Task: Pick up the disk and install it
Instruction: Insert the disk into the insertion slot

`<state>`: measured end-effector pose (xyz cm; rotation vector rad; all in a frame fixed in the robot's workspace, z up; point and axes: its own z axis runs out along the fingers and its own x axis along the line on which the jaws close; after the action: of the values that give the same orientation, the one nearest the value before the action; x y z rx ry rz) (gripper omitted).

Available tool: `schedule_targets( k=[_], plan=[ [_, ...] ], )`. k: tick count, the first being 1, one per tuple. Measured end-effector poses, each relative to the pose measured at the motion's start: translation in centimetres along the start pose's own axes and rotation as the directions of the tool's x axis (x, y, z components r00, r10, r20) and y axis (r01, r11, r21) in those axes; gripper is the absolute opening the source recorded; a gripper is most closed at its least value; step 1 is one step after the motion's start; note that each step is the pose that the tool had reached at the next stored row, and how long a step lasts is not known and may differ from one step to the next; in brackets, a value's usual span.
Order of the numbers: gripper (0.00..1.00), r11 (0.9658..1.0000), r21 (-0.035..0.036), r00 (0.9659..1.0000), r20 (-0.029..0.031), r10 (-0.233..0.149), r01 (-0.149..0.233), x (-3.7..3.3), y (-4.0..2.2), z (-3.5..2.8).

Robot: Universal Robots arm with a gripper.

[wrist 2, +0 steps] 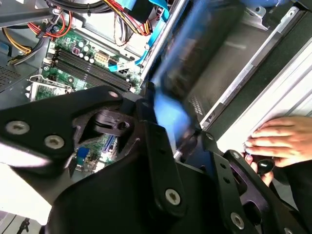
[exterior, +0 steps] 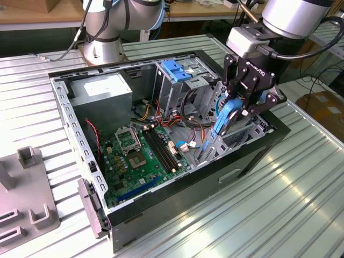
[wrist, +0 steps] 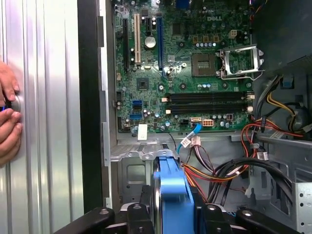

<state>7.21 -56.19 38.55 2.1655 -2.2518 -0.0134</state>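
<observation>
The disk (exterior: 223,124) is a flat drive with blue rails. It hangs on edge, tilted, over the bay at the end of the open computer case (exterior: 177,204) toward the exterior view's right. My black gripper (exterior: 240,107) is shut on its upper end. In the second wrist view the disk (wrist 2: 195,53) is blurred and runs away from the gripper (wrist 2: 175,127) toward the case's inner wall. In the first wrist view its blue rail (wrist: 170,187) sits between the fingers (wrist: 146,197), edge-on, above the metal bay floor.
A green motherboard (exterior: 142,156), a grey power supply (exterior: 102,97), a silver drive cage with a blue bracket (exterior: 177,70) and loose coloured cables (wrist: 229,170) fill the case. A person's hand (wrist 2: 282,141) rests on the table beside the case. A grey fixture (exterior: 27,209) lies at the exterior view's left.
</observation>
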Motion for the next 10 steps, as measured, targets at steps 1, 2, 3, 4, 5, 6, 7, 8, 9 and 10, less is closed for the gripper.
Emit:
schedule_targets(
  k=[1,2,3,4,5,6,7,8,9,10],
  plan=[
    [0.45,1.0000,0.0000,1.0000,-0.0004,0.000,0.000,0.00,0.00,0.00],
    [0.45,1.0000,0.0000,1.0000,-0.0004,0.000,0.000,0.00,0.00,0.01],
    [0.45,1.0000,0.0001,1.0000,-0.0011,0.000,0.000,0.00,0.00,0.01],
    [0.45,1.0000,0.0001,1.0000,-0.0011,0.000,0.000,0.00,0.00,0.04],
    [0.44,1.0000,0.0005,1.0000,-0.0011,0.000,0.000,0.00,-0.01,0.22],
    [0.31,1.0000,0.0008,1.0000,-0.0011,0.000,0.000,0.01,-0.04,0.57],
    [0.24,1.0000,0.0008,1.0000,-0.0011,0.000,0.000,0.02,-0.18,0.88],
    [0.24,1.0000,0.0008,1.0000,-0.0012,0.000,0.000,0.05,-0.36,1.03],
    [0.18,1.0000,0.0008,1.0000,-0.0017,0.000,0.000,0.08,-0.62,1.16],
    [0.13,1.0000,0.0008,1.0000,-0.0021,0.000,0.000,0.13,-1.09,1.37]
  ],
)
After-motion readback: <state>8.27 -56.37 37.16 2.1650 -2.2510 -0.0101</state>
